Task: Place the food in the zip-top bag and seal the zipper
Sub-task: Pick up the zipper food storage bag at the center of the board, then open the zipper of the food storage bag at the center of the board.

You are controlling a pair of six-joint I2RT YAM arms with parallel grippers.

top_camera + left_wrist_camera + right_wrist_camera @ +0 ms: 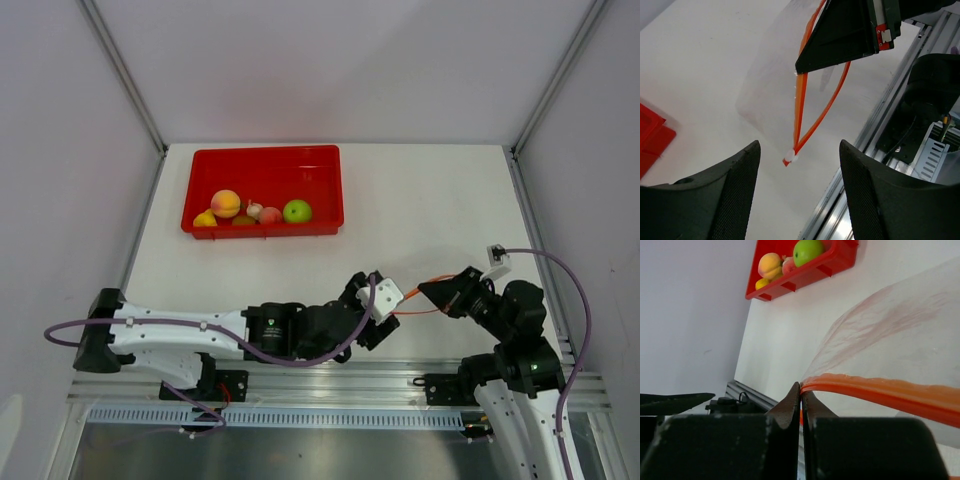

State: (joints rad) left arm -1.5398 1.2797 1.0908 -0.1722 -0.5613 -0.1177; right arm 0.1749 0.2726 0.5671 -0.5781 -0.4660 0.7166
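The clear zip-top bag (769,85) hangs just above the table between my grippers; it also shows in the right wrist view (890,330). Its orange zipper (799,110) stands parted into two strips that meet at the near end. My right gripper (432,291) is shut on the zipper (880,390) at the mouth's edge. My left gripper (799,148) is open and empty, its fingers on either side of the zipper's end, apart from it. The food lies in the red tray (320,160): green apple (297,211), peach (226,203), red-pink fruit (269,215), yellow piece (205,219).
The red tray stands at the back left of the white table, far from both grippers. An aluminium rail (330,372) runs along the near edge in front of the bag. Grey walls enclose the table on three sides.
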